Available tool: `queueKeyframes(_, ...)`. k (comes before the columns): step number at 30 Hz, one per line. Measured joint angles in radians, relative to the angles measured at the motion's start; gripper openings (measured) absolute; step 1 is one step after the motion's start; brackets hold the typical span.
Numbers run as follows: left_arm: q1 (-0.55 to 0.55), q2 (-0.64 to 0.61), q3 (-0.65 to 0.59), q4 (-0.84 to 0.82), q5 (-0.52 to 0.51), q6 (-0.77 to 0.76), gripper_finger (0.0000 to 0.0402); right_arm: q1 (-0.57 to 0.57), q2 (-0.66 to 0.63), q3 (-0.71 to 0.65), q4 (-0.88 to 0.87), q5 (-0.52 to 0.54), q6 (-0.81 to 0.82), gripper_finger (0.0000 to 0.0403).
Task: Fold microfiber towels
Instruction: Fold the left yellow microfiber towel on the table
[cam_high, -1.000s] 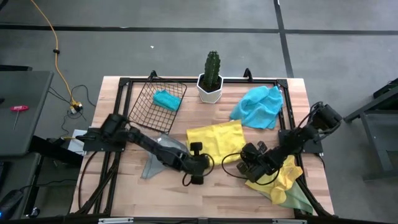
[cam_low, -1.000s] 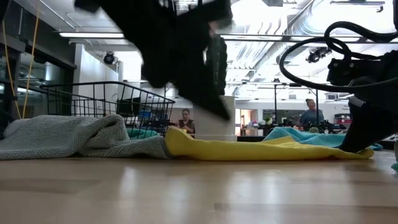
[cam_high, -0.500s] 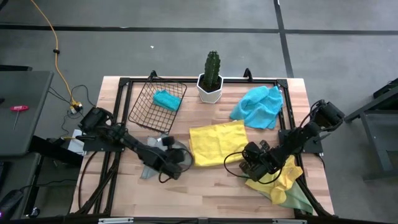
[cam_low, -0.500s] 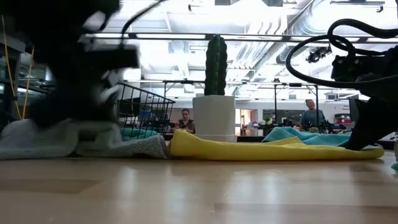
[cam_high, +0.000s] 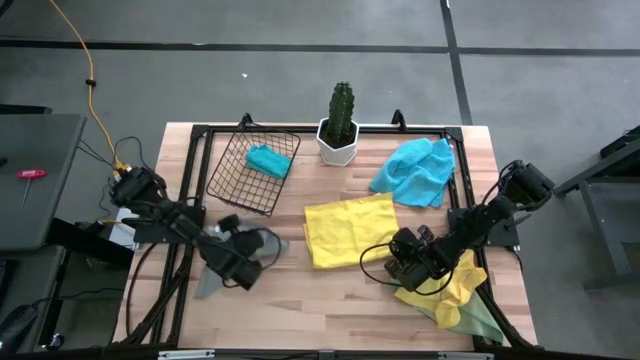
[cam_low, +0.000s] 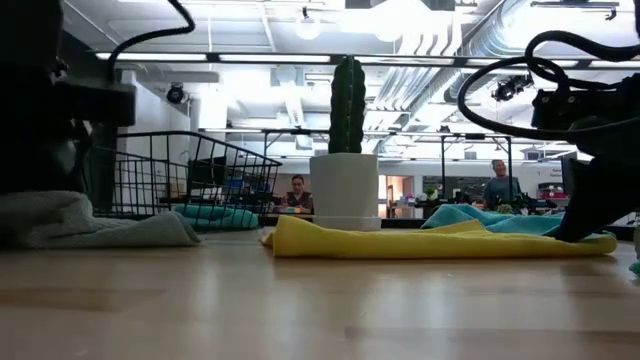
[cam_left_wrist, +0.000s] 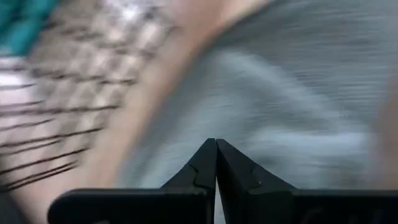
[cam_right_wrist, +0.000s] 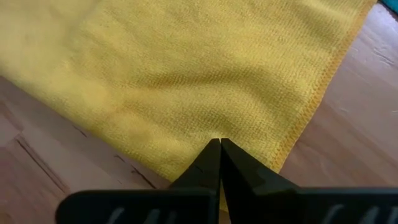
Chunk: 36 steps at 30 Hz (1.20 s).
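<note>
High view: pale wooden desk (cam_high: 330, 300) with a black frame around it. Black wire basket (cam_high: 240, 180) at the rear left, tilted, with a small folded turquoise microfiber towel (cam_high: 268, 160) inside. Green cactus in a white pot (cam_high: 340, 125) at the rear middle. Crumpled turquoise-blue microfiber towel (cam_high: 415, 170) at the rear right. Flat bright yellow microfiber towel (cam_high: 350, 230) near the middle. Rumpled grey microfiber towel (cam_high: 235, 262) at the front left, under the left gripper (cam_high: 240, 270), whose arm reaches in from the left edge. Right gripper (cam_high: 400, 262) low near the right edge of the flat yellow towel, with a second, bunched yellow microfiber towel (cam_high: 455, 285) and a pale green microfiber towel (cam_high: 480, 318) beneath that arm at the front right corner.

Low view: grey towel (cam_low: 100, 228) heaped at left before the wire basket (cam_low: 190, 175); yellow towel (cam_low: 420, 242) spread in front of the cactus pot (cam_low: 345, 190); turquoise-blue towel (cam_low: 480, 215) behind it. Two people seated far off in the room.

Left wrist view: left fingers (cam_left_wrist: 202, 171) pressed together, pointing at blurred grey cloth (cam_left_wrist: 298, 99); whether any cloth is pinched cannot be told.

Right wrist view: right fingers (cam_right_wrist: 208, 165) together, tips at the yellow weave (cam_right_wrist: 186, 68) near its stitched edge; a hold on the cloth cannot be told.
</note>
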Motion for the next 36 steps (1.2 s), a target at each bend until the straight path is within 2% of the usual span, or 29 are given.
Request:
queueKeyframes(4,0.002,-0.053,0.003,-0.110,-0.044,-0.089,0.0000,-0.021,0.000,0.000,0.017,-0.016,-0.018,0.0000)
queueKeyframes(11,-0.001,-0.178,0.063,-0.109,-0.178,-0.038,0.0000,-0.042,0.000,0.001,0.020,-0.024,-0.070,0.0000)
queueKeyframes(14,-0.011,-0.225,0.082,-0.065,-0.267,0.015,0.0000,-0.047,0.000,0.001,0.017,-0.027,-0.079,0.0000)
queueKeyframes(18,-0.014,-0.254,0.067,0.140,-0.355,0.181,0.0000,-0.050,-0.002,0.001,0.021,-0.029,-0.079,0.0000)
queueKeyframes(22,0.027,-0.232,0.025,0.496,-0.314,0.427,0.0000,-0.071,-0.002,0.002,0.029,-0.039,-0.082,0.0000)
queueKeyframes(27,0.117,-0.104,-0.011,0.945,-0.175,0.644,0.0000,-0.113,-0.002,0.002,0.088,-0.068,-0.139,0.0000)
queueKeyframes(31,0.181,0.043,0.009,1.135,-0.103,0.721,0.0000,-0.139,-0.002,0.002,0.159,-0.080,-0.194,0.0000)
queueKeyframes(36,0.228,0.190,0.051,1.144,-0.041,0.722,0.0000,-0.158,0.017,0.002,0.263,-0.141,-0.250,0.0000)
